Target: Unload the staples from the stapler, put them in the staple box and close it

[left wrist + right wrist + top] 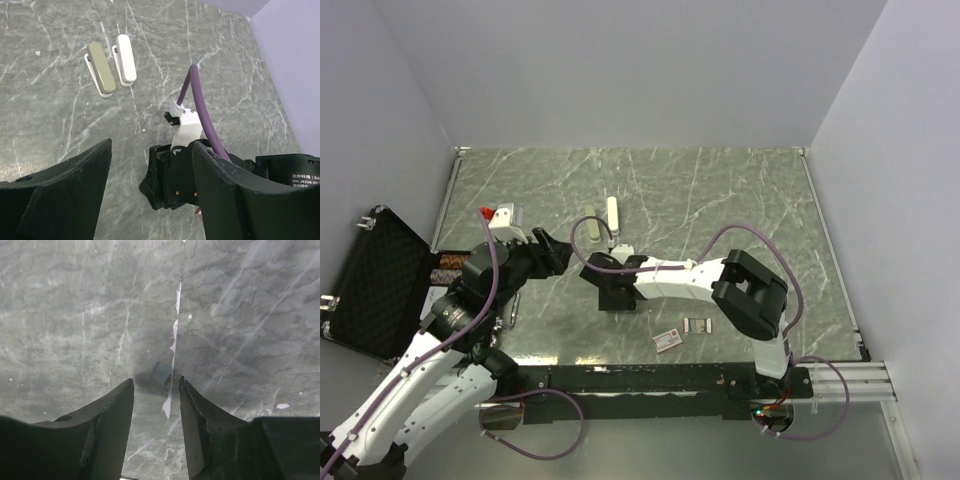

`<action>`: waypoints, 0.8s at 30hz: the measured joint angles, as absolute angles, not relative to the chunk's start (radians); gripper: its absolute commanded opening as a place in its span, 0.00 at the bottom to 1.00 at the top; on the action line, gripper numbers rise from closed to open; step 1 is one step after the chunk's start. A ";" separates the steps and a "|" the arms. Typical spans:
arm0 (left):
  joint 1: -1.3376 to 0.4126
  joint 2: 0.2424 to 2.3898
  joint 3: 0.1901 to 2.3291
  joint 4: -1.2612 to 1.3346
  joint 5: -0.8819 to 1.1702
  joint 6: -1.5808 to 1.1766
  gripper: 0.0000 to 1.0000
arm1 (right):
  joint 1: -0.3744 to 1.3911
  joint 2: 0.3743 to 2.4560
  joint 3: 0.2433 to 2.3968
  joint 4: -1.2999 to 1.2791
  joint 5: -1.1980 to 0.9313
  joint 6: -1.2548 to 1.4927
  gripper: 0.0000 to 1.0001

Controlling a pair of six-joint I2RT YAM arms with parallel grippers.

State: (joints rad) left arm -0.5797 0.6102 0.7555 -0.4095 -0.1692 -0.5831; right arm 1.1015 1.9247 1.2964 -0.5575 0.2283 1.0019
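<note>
Right gripper [156, 381]: jaws narrowly parted, empty; small grey scrap [161, 372] just ahead of its tips. Left gripper [151, 145]: wide, empty.

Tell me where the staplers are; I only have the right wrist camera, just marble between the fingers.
Observer: An olive stapler and a white stapler lie side by side just beyond your right gripper.
Operator: And the staples?
Observer: The staples lie near the front edge of the table, beside a small red-and-white box.
Operator: The left gripper?
Observer: The left gripper hangs open and empty, left of yours.
</note>
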 measured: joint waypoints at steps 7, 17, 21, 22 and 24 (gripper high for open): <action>-0.580 0.611 0.756 -0.410 -0.170 -0.583 0.71 | 1.101 1.955 1.338 -0.592 0.246 1.001 0.42; -0.580 0.612 0.756 -0.410 -0.170 -0.583 0.71 | 1.095 1.966 1.350 -0.612 0.260 0.995 0.29; -0.580 0.612 0.756 -0.410 -0.170 -0.583 0.71 | 1.095 1.966 1.350 -0.613 0.269 0.994 0.23; -0.580 0.612 0.756 -0.410 -0.170 -0.583 0.71 | 1.095 1.966 1.350 -0.614 0.270 0.994 0.20; -0.580 0.612 0.756 -0.410 -0.170 -0.583 0.71 | 1.095 1.965 1.347 -0.613 0.274 0.991 0.17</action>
